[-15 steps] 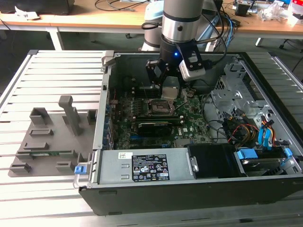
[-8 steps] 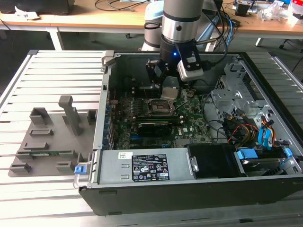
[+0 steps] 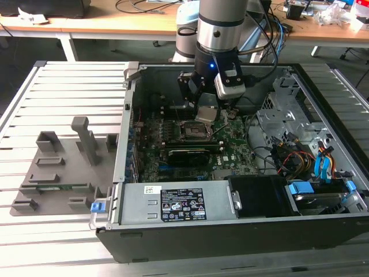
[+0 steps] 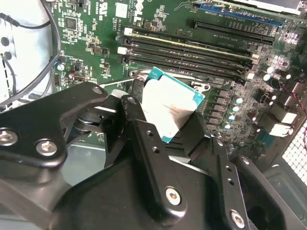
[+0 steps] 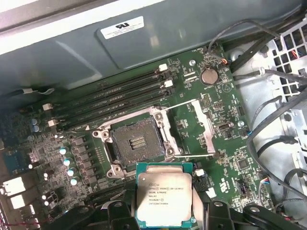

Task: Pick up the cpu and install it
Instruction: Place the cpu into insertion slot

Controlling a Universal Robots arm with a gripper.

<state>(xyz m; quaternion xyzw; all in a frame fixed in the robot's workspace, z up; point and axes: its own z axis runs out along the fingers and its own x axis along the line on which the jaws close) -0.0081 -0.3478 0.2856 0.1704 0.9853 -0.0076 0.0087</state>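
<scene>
In the exterior view, the grey and silver robot arm (image 3: 216,29) reaches down into a black open computer case (image 3: 219,231) that lies on its side on a slatted pale metal counter (image 3: 57,86). Its black pincer (image 3: 206,109) pinches the small flat square cpu with a silvery metal top (image 3: 206,113). The cpu hangs above the green motherboard (image 3: 230,153), close to the black square socket with a metal rim (image 3: 193,131) and not seated in it. Towards the exterior view's left, a grey plastic tray with upright posts (image 3: 63,167) rests on the counter beside the case.

In the second wrist view, the pincer (image 4: 165,120) grips the cpu (image 4: 168,108) by two opposite edges, one black finger (image 4: 139,129) on each side. The silvery top and a teal rim of the chip show between them. Beyond the chip run long black memory slots (image 4: 192,48) on the motherboard (image 4: 86,28).

In the first wrist view, the cpu (image 5: 164,196) sits between the pincer's fingers (image 5: 117,211) with its metal top facing the camera. The socket (image 5: 137,143) lies bare just beside it, contacts exposed, with its silver metal load plate (image 5: 204,127) swung open to one side. A round silver coin battery (image 5: 207,75) sits on the motherboard farther off.
</scene>
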